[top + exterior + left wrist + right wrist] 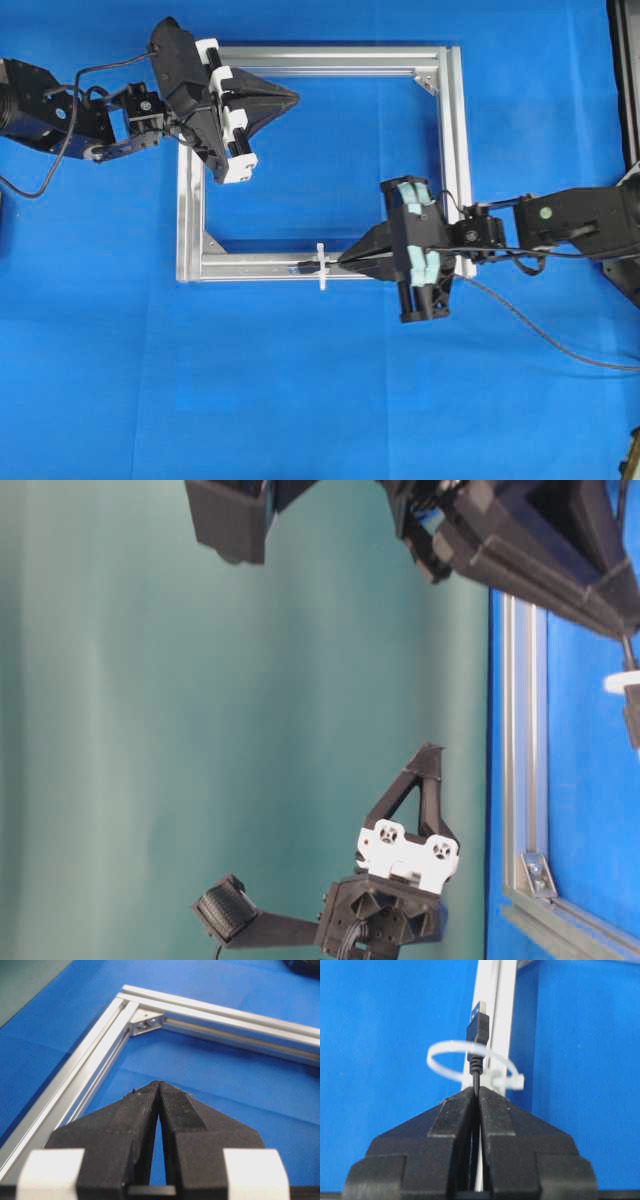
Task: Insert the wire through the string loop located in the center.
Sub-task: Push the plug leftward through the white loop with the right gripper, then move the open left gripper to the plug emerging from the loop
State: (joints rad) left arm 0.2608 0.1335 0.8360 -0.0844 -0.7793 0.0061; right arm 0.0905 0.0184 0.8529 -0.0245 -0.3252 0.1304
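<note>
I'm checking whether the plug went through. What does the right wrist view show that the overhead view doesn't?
Right wrist only: the black cable's plug tip standing past the thin white string loop, the shut right gripper pinching the cable.
Overhead only: the shut, empty left gripper and the whole silver aluminium square frame.
Both: blue mat, loop, frame rail.

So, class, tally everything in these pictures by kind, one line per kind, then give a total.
Grippers: 2, left gripper and right gripper
Wire: 1
String loop: 1
Aluminium frame: 1
Total: 5
</note>
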